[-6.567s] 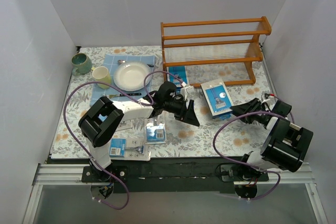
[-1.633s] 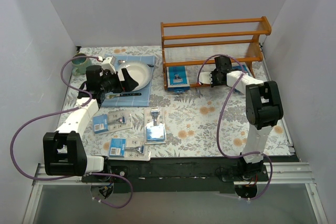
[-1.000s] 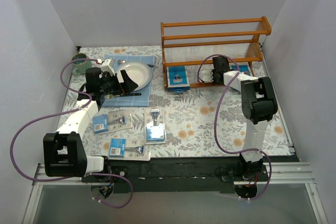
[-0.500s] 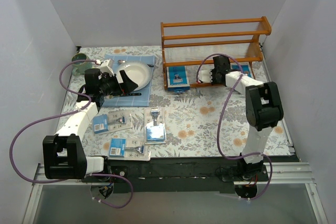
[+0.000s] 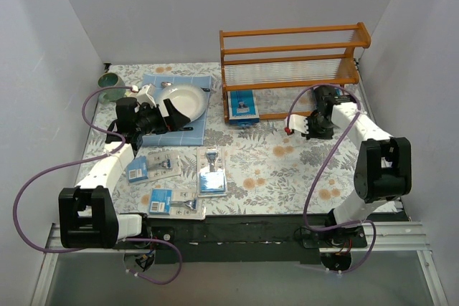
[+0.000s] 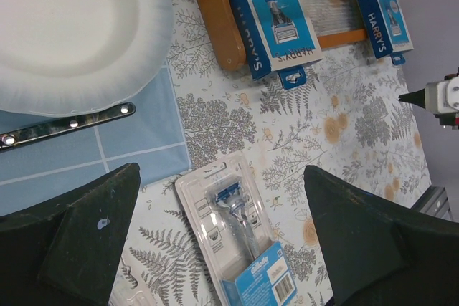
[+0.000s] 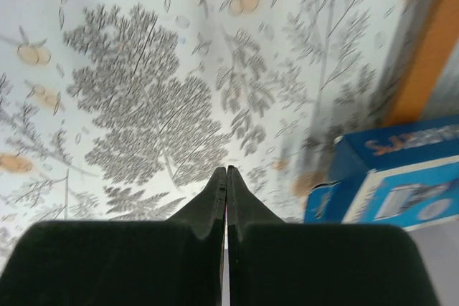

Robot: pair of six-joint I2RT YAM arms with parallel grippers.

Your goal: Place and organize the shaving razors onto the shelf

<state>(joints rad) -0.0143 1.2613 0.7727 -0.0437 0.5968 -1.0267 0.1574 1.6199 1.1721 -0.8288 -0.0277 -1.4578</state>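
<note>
The right claw is shut tight, with its two fingers pressed together and nothing between them. It hangs over the flowery desk, just in front of the shelf. A blue razor box lies close by on its right, beside the shelf's wooden foot.

The left claw is spread wide and holds nothing. Right below it, a Gillette razor pack lies flat on the desk. Two more razor packs lie flat near the front edge on the left. Behind the left claw are a white plate and a dark-handled fork, both on a blue mat.

Two Harry's razor packs lie on the bottom level of the orange-brown shelf, well apart, with their ends sticking out the front. The two upper levels hold no packs.
</note>
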